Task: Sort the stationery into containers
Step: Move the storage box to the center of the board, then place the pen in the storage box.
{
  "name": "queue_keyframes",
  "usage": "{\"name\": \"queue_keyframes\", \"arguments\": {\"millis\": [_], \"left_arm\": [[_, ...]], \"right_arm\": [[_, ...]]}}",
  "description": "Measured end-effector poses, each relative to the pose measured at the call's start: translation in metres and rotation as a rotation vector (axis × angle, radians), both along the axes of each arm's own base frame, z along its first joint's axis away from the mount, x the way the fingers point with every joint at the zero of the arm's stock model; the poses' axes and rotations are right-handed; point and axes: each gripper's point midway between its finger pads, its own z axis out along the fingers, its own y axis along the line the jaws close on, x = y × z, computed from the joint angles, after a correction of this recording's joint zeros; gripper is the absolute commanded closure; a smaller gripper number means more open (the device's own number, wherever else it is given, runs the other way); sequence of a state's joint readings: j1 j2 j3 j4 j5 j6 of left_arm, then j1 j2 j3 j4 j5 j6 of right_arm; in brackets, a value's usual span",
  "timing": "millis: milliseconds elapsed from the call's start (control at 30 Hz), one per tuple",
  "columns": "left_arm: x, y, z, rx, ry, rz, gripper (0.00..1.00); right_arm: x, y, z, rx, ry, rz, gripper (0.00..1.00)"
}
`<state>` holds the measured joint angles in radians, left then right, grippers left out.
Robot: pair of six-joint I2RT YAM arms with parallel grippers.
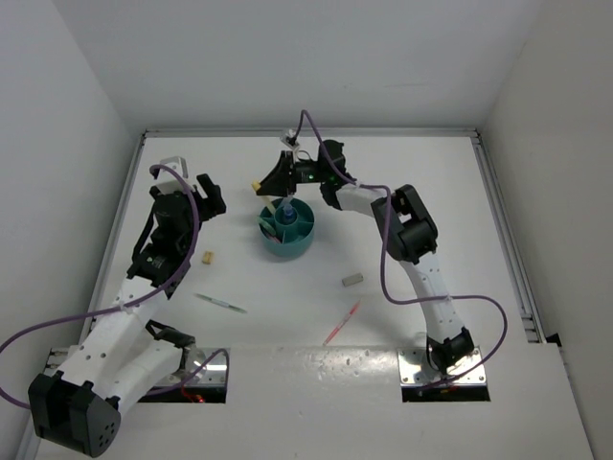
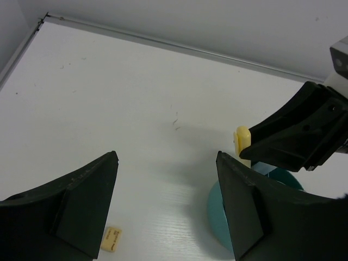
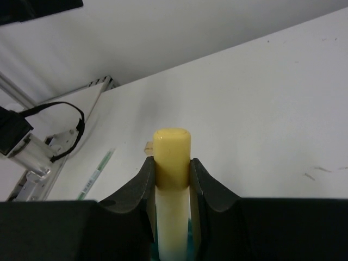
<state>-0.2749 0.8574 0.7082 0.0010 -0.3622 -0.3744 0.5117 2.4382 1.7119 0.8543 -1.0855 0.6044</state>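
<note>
I see the right end effector (image 3: 172, 168) clamped on a yellow stick (image 3: 172, 144), held upright over the teal tub (image 1: 299, 242), arm stretched forward. The left end effector (image 2: 166, 157) stands wide apart, empty, above the worktop (image 1: 402, 192).

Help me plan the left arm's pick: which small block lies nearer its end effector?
The tan block, left of the teal tub; the grey block lies right of the tub, farther from the left end effector.
</note>
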Motion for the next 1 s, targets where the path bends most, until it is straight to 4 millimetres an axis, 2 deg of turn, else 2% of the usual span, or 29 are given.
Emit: {"name": "queue_keyframes", "arguments": {"millis": [167, 267, 400, 500, 533, 567, 700, 733, 1000], "left_arm": [[0.0, 0.0, 0.0, 0.0, 0.0, 0.0, 0.21], [0.001, -0.001, -0.001, 0.001, 0.003, -0.002, 0.21], [0.001, -0.002, -0.003, 0.002, 0.01, -0.007, 0.21], [0.002, -0.002, -0.004, 0.002, 0.012, -0.007, 0.21], [0.002, -0.002, -0.004, 0.002, 0.013, -0.007, 0.21], [0.002, -0.002, -0.004, 0.003, 0.014, -0.008, 0.21], [0.003, -0.002, -0.006, 0.004, 0.017, -0.008, 0.21], [0.003, -0.002, -0.006, 0.004, 0.018, -0.008, 0.21], [0.003, -0.002, -0.006, 0.004, 0.018, -0.008, 0.21]], "right_arm": [[-0.003, 0.0, -0.024, -0.001, 0.032, 0.02, 1.0], [-0.005, 0.0, -0.022, 0.014, 0.015, 0.033, 1.0], [-0.007, -0.001, -0.023, 0.031, 0.004, 0.047, 0.94], [-0.008, -0.002, -0.022, 0.042, -0.005, 0.057, 0.83], [-0.009, -0.003, -0.022, 0.044, -0.008, 0.061, 0.72], [-0.009, -0.004, -0.022, 0.045, -0.009, 0.066, 0.67], [-0.016, -0.005, -0.022, 0.045, -0.019, 0.106, 0.54], [-0.018, -0.006, -0.021, 0.045, -0.024, 0.115, 0.42], [-0.019, -0.012, -0.021, 0.043, -0.033, 0.136, 0.41]]}}
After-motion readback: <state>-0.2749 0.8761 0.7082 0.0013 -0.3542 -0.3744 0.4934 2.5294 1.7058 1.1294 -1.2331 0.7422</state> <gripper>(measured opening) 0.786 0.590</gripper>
